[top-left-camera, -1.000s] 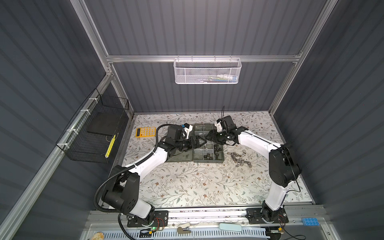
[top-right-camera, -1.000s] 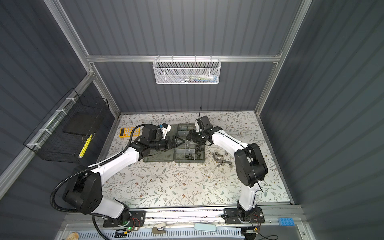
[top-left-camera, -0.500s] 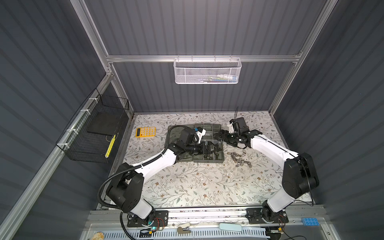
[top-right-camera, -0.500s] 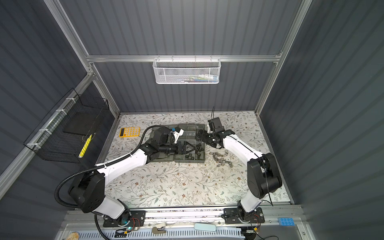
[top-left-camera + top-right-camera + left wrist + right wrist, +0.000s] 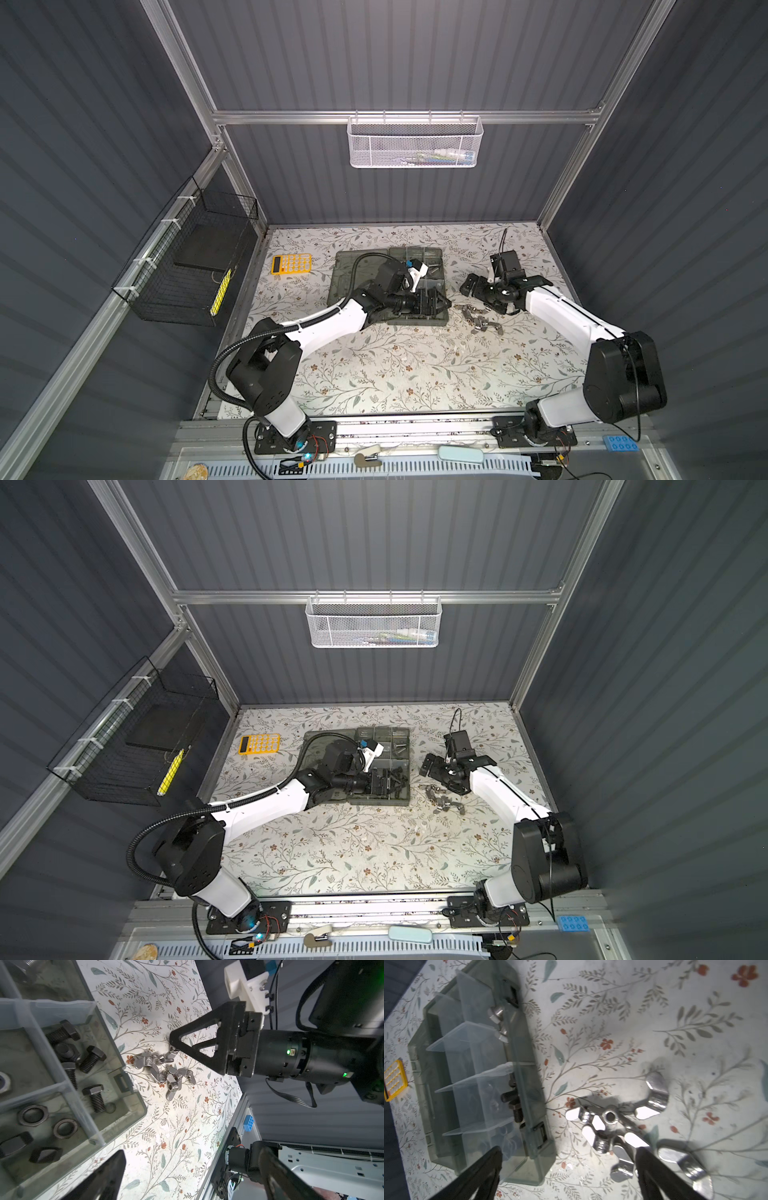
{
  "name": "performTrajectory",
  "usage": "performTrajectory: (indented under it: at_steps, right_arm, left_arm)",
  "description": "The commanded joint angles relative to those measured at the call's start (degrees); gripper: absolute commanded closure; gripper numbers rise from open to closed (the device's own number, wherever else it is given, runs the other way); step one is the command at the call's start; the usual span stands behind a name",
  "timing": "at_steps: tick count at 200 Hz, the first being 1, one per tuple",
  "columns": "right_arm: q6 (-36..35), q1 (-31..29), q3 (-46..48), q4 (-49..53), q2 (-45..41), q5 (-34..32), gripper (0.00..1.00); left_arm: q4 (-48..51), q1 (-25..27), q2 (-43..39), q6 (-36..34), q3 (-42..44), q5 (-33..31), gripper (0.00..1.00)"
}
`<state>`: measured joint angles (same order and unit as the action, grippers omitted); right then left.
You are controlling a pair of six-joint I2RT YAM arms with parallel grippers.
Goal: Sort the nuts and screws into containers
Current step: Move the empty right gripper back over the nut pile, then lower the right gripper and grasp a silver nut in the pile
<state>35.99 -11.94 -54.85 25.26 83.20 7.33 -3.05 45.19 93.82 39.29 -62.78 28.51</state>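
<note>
The nuts [image 5: 478, 320] [image 5: 442, 800] left on the cloth are a pile of silver wing nuts [image 5: 166, 1072] [image 5: 612, 1122], just right of the organizer case. My right gripper [image 5: 478, 297] [image 5: 436, 777] [image 5: 566, 1174] hangs open low over the pile's case-side edge, holding nothing. Its fingertips [image 5: 173, 1042] are still above the nuts. My left gripper [image 5: 436, 305] [image 5: 390, 785] [image 5: 191, 1178] stands open and empty over the case's near right corner. The containers [image 5: 419, 253] [image 5: 128, 1093] [image 5: 529, 1064] hold black screws [image 5: 91, 1059], black nuts [image 5: 33, 1114] and silver screws [image 5: 497, 1015].
The case's flat lid [image 5: 349, 266] lies open to the left under my left arm. A yellow calculator [image 5: 291, 263] sits further left. A black wire basket [image 5: 199, 266] hangs on the left wall and a white mesh basket [image 5: 415, 141] on the back rail.
My right gripper left the case, swung right to the wing nut pile and opened wide. My left gripper crossed the case from its lid side to the near right corner.
</note>
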Motion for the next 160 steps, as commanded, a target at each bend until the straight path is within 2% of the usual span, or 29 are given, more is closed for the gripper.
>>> performTrajectory:
  at_steps: [1,37,92,160]
  right_arm:
    - [-0.3,2.9,2.0,1.9,-0.2,-1.4,0.01]
    - [-3.0,5.3,0.8,4.1,3.9,-3.4,0.07]
    - [-5.4,5.3,-3.9,7.2,10.3,-8.2,0.23]
    - [-6.9,5.3,-7.4,7.8,16.2,-8.8,0.45]
  left_arm:
    - [-0.8,1.1,1.7,0.2,-2.3,-0.3,0.00]
    - [-0.9,2.0,3.4,0.3,-3.6,-0.3,0.00]
    - [-0.6,2.2,5.4,0.1,-5.3,0.1,0.00]
    - [0.1,2.1,7.1,-0.8,-7.2,0.6,0.00]
